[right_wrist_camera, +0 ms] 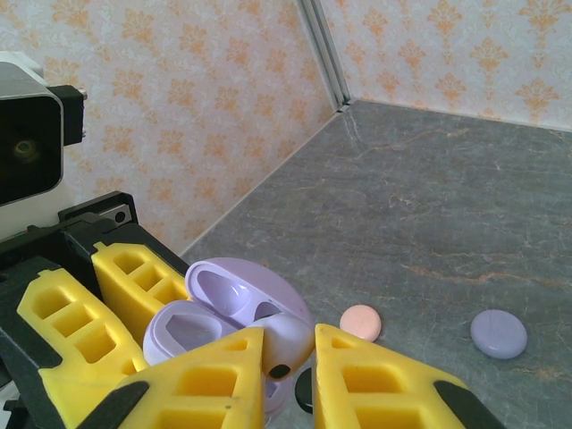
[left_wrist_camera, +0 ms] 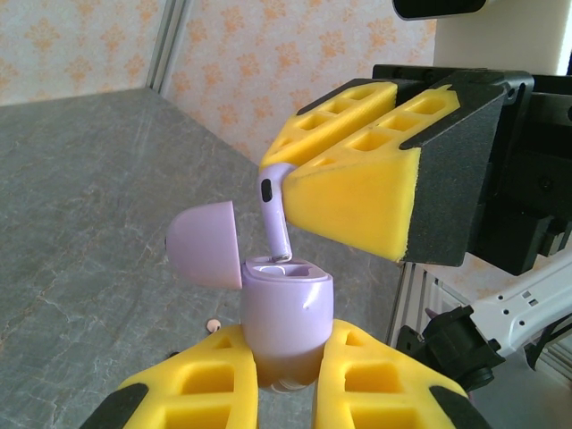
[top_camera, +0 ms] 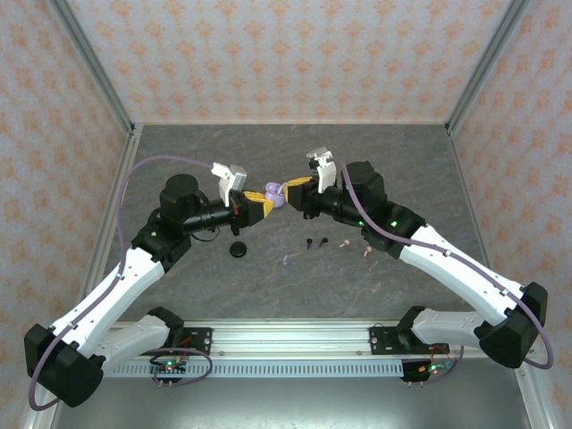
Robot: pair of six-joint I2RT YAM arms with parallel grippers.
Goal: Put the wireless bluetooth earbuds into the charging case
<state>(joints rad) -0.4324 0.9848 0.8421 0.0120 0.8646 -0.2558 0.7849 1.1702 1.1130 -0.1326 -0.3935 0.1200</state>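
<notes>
1. One lilac case (left_wrist_camera: 286, 308) — lid open, clamped in the left gripper (left_wrist_camera: 288, 375) above the table (top_camera: 384, 152).
2. Right gripper (right_wrist_camera: 290, 362) — pinching a lilac bud (left_wrist_camera: 273, 206), stem tip at the case's mouth.
3. Spare buds (top_camera: 315, 242) lie on the table.

The left arm (top_camera: 116, 286) and the right arm (top_camera: 456, 268) bent in toward the middle, so their yellow tips nearly met. The left gripper (top_camera: 258, 204) was closed on the lilac case (left_wrist_camera: 286, 313). The right gripper (top_camera: 292, 187) pinched a lilac earbud (left_wrist_camera: 275, 219)
</notes>
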